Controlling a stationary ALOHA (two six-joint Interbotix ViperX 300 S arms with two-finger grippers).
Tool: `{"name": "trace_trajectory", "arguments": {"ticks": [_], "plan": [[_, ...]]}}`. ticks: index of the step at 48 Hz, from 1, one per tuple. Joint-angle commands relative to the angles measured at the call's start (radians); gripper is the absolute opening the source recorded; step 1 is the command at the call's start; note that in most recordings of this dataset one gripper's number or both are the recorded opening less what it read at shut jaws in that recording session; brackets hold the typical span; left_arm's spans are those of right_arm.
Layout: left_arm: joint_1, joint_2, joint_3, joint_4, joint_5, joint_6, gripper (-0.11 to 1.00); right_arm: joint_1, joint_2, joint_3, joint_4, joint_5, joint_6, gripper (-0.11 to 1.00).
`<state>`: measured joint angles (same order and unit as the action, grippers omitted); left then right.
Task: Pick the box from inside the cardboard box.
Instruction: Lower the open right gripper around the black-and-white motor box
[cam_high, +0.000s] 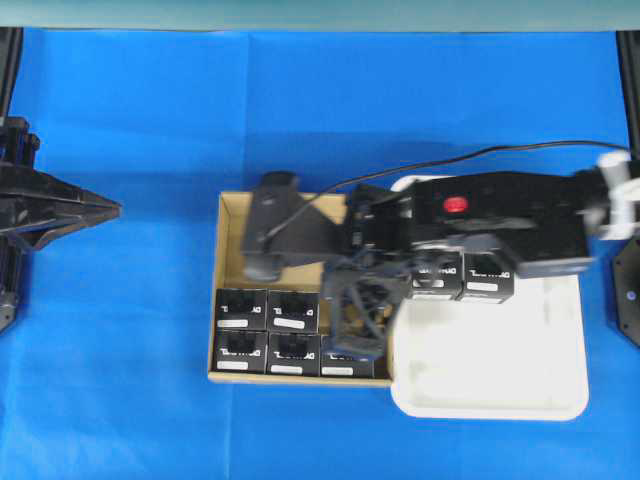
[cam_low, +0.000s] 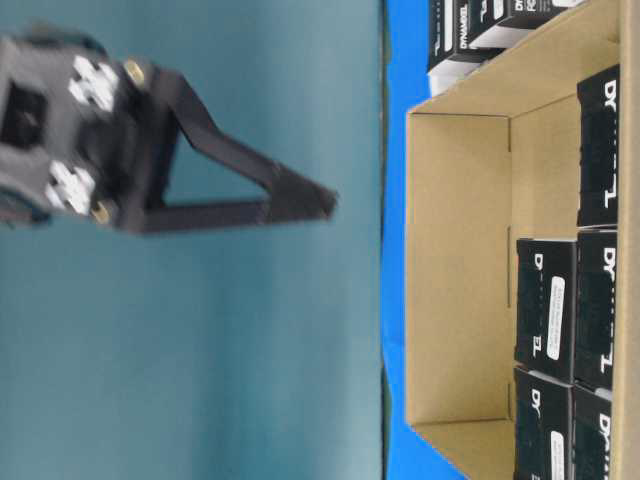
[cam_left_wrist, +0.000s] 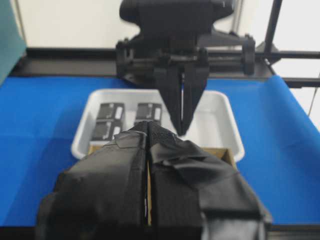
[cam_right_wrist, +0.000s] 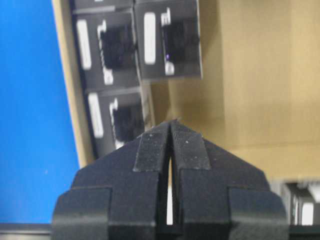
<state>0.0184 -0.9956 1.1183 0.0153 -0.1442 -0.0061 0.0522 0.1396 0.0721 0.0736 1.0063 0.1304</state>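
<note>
The large brown corrugated cardboard box (cam_high: 228, 290) with low walls sits on the blue cloth surface (cam_high: 120, 380). Along the box's near wall lie small black cube-like boxes with white label strips (cam_high: 241, 309), packed touching in two rows; the far part of its floor is bare. Against the cardboard box's right wall rests a white rounded plastic tray (cam_high: 500, 385), with four more black cartons (cam_high: 465, 278) in its far half. The right hand (cam_high: 358, 322), fingers pressed together and holding nothing, hangs over the cardboard box's near right corner, above the black boxes. The left hand (cam_high: 110, 209), fingers closed to a point, sits well left of the cardboard box.
</note>
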Motion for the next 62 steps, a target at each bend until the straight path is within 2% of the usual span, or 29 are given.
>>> {"name": "trace_trajectory", "arguments": {"ticks": [1,16,25,30,34,39,43,62], "plan": [[0.002,0.003,-0.031,0.002,0.009,-0.003,-0.05,-0.008,0.032,-0.038,-0.002,0.009,-0.015,0.02],[0.002,-0.002,-0.035,0.002,0.017,-0.003,-0.05,-0.021,0.114,-0.109,-0.002,0.057,-0.112,0.03],[-0.005,-0.002,-0.038,0.002,0.015,-0.003,-0.05,-0.032,0.132,-0.112,0.005,0.032,-0.153,0.13],[-0.005,-0.002,-0.041,0.002,0.017,-0.003,-0.05,-0.043,0.144,-0.114,0.006,0.029,-0.156,0.33],[-0.005,0.000,-0.040,0.002,0.017,-0.003,-0.05,-0.049,0.153,-0.110,0.006,0.017,-0.160,0.60],[-0.005,0.000,-0.041,0.003,0.017,-0.003,-0.05,-0.052,0.172,-0.106,0.003,0.014,-0.173,0.88],[-0.005,0.000,-0.041,0.003,0.017,-0.003,-0.05,-0.052,0.189,-0.106,0.003,0.006,-0.187,0.99],[-0.005,0.000,-0.043,0.002,0.046,-0.003,-0.05,-0.051,0.255,-0.112,0.006,-0.049,-0.196,0.99]]}}
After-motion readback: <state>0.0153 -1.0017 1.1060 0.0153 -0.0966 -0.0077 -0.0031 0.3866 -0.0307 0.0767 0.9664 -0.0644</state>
